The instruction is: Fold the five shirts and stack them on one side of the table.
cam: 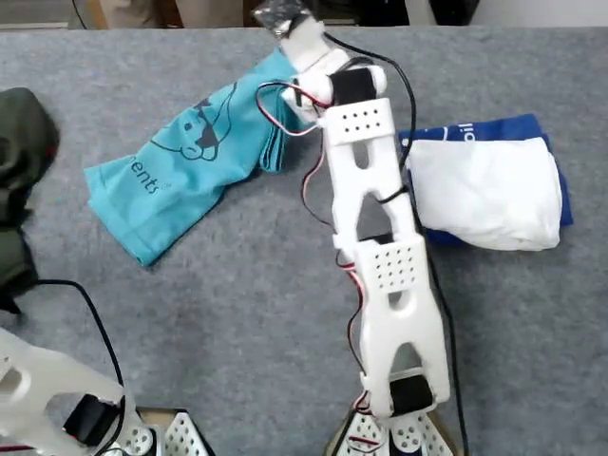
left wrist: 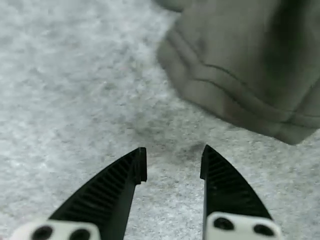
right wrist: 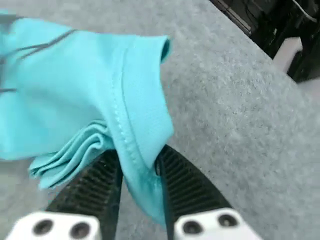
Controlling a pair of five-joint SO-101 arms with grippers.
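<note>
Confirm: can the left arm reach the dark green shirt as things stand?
Probably yes. The left gripper hangs open just short of the hem of the dark green shirt, with only bare grey table between them and nothing in the way.

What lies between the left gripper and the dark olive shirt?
Bare grey table cover, seen in the left wrist view: the left gripper, open, is short of the olive shirt and its hem.

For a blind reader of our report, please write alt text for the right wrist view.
The right gripper is shut on the stitched hem of the turquoise shirt. The rest of the shirt lies in folds on the grey table, and dark equipment stands beyond the table's edge.
</note>
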